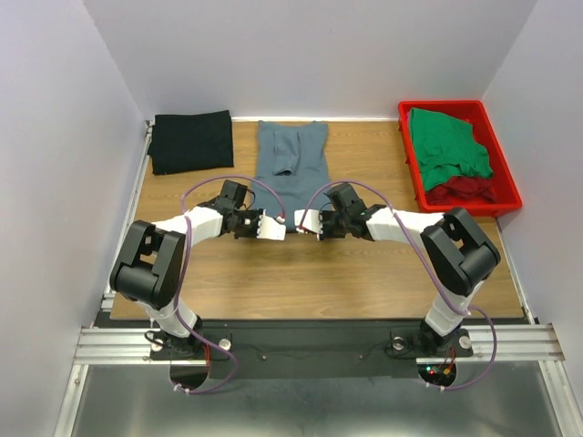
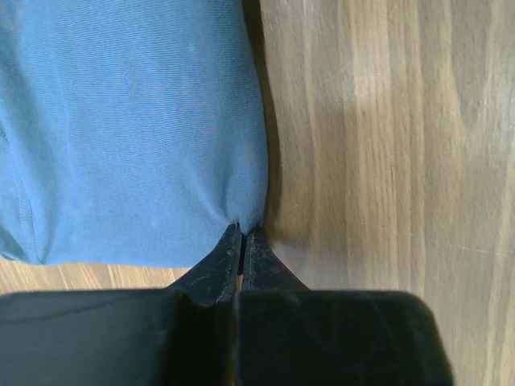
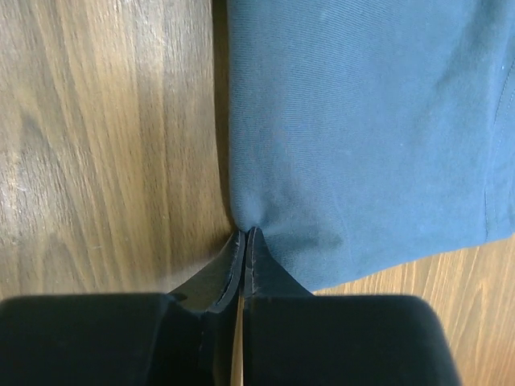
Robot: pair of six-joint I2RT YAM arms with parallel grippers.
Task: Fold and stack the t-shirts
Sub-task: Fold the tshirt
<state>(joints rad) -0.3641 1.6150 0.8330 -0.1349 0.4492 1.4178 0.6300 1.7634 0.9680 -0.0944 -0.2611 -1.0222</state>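
Observation:
The slate blue-grey t-shirt (image 1: pixel 293 164) lies folded into a narrow strip at the table's middle back, with a sleeve folded on top. My left gripper (image 1: pixel 276 229) is shut on its near hem, pinching the corner in the left wrist view (image 2: pixel 243 232). My right gripper (image 1: pixel 306 224) is shut on the near hem too, at the opposite corner in the right wrist view (image 3: pixel 245 233). The cloth shows in the left wrist view (image 2: pixel 137 121) and the right wrist view (image 3: pixel 362 121). A folded black t-shirt (image 1: pixel 191 141) lies at the back left. The green t-shirt (image 1: pixel 446 146) and dark red t-shirt (image 1: pixel 465 188) lie crumpled in the tray.
A red plastic tray (image 1: pixel 508 196) stands at the back right against the wall. White walls close in the wooden table (image 1: pixel 301 282) on three sides. The two grippers' tips are about the folded blue-grey t-shirt's width apart near the table's middle.

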